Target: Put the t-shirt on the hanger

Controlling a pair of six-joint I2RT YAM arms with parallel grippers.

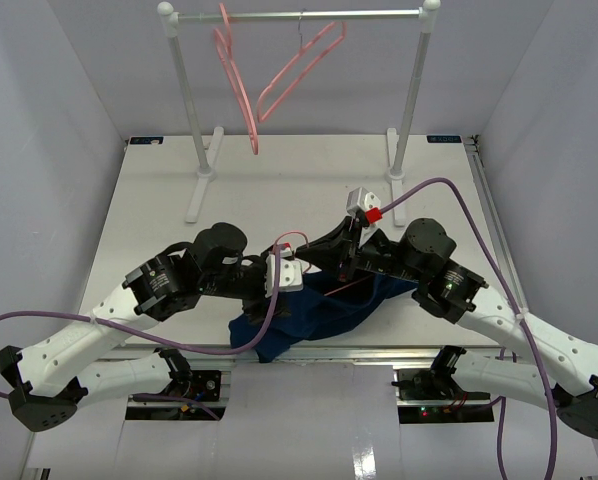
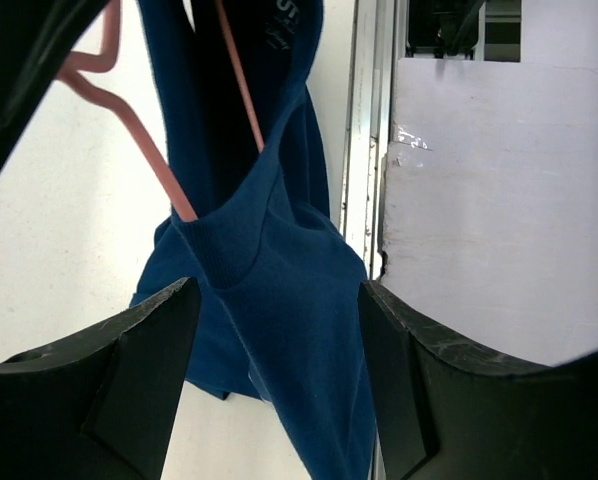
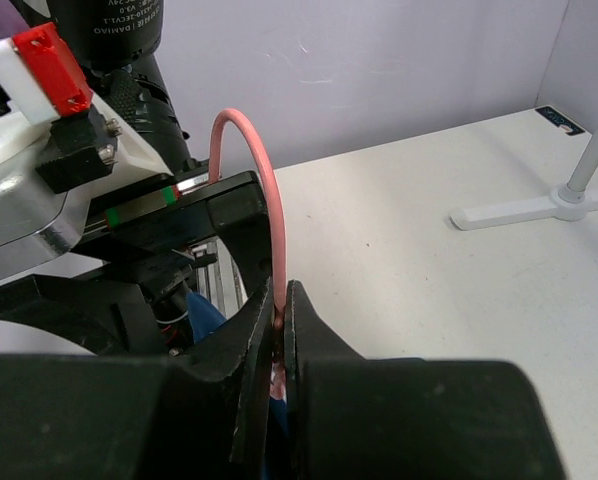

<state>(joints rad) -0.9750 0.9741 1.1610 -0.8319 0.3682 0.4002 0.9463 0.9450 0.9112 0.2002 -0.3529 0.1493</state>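
White walls close in a white table (image 1: pixel 239 180), and at its far side stands a clothes rack (image 1: pixel 299 15) of white posts and a metal rail, with two other pink hangers (image 1: pixel 247 120) hooked on the rail. Well in front of the rack, between the two arms, the dark navy-blue cloth t-shirt (image 1: pixel 319 310) hangs crumpled; its lower part seems to rest on the table, but this is not clear. The thin pink triangular wire hanger (image 2: pixel 139 130) passes into the shirt's neck opening. The right gripper (image 3: pixel 282 310) has its jaws pressed together on the hanger's wire, just under the curved hook. The left gripper (image 2: pixel 276 300) has its jaws wide apart and holds nothing; the shirt is seen between them.
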